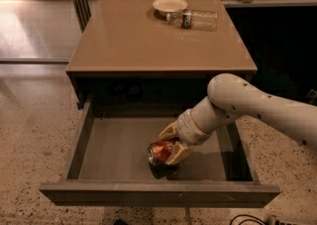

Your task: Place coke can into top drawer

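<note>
The top drawer [99,149] is pulled wide open under the brown cabinet top, its grey floor showing. My gripper [171,144] reaches down into the drawer from the right and is shut on the coke can [159,151], an orange-red and white can held on its side. The can is low over the drawer floor near the front middle, with its shadow right beneath it; I cannot tell whether it touches the floor.
On the cabinet top [138,40] at the back lie a white plate [169,5] and a clear plastic bottle [194,19] with a dark label, on its side. The drawer front panel [158,194] lies nearest the camera. Speckled floor surrounds the cabinet.
</note>
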You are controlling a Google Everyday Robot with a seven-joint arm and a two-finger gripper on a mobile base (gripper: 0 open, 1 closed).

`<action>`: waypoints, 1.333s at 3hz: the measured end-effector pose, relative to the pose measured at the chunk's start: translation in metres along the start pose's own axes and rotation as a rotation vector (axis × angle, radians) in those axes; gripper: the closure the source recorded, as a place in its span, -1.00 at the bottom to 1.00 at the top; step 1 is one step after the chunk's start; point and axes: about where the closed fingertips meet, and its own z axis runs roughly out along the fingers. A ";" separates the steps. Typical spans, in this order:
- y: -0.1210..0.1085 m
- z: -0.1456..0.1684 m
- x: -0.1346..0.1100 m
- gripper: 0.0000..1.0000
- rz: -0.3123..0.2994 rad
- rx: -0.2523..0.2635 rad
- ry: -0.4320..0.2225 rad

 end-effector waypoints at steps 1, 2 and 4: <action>0.000 0.004 0.002 1.00 0.002 -0.003 0.002; -0.004 0.016 0.028 1.00 0.061 0.033 0.022; -0.006 0.018 0.031 0.62 0.069 0.045 0.025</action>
